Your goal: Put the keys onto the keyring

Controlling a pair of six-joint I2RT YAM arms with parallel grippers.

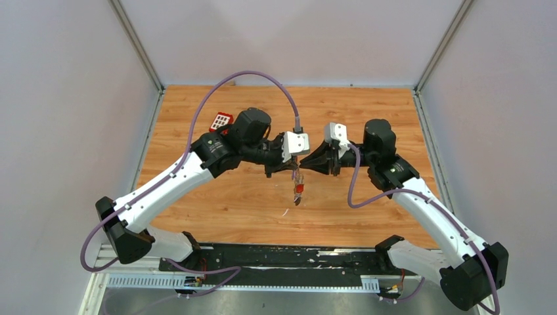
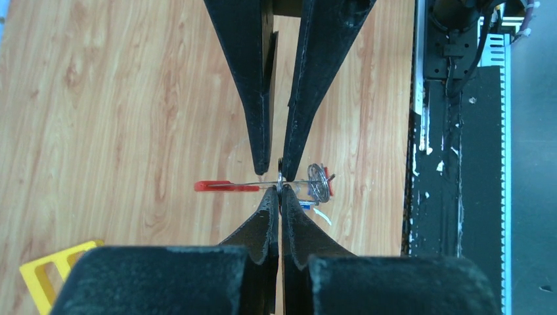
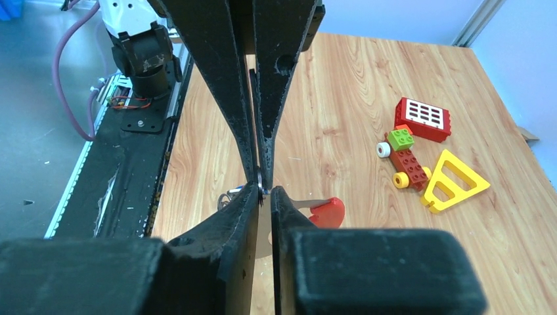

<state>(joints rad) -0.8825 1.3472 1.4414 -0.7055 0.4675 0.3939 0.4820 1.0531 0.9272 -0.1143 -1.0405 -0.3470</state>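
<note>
My two grippers meet tip to tip above the middle of the wooden table. My left gripper (image 1: 294, 169) (image 2: 280, 189) is shut on the keyring's thin metal ring (image 2: 280, 176) (image 3: 261, 178). A red curved piece on a grey strip (image 2: 220, 186) (image 3: 326, 211) sticks out from the ring. A coiled ring (image 2: 319, 182) and a blue key head (image 2: 305, 205) hang beside it. The bundle dangles in the top view (image 1: 299, 189). My right gripper (image 1: 307, 167) (image 3: 265, 191) stands with a narrow gap between its tips, either side of the ring. No separate key shows.
A red square block with white buttons (image 3: 423, 118) (image 1: 221, 121), a small brick car (image 3: 404, 161) and a yellow triangular frame (image 3: 453, 180) (image 2: 49, 272) lie at the table's far left. The black base rail (image 1: 276, 257) (image 2: 453, 164) runs along the near edge.
</note>
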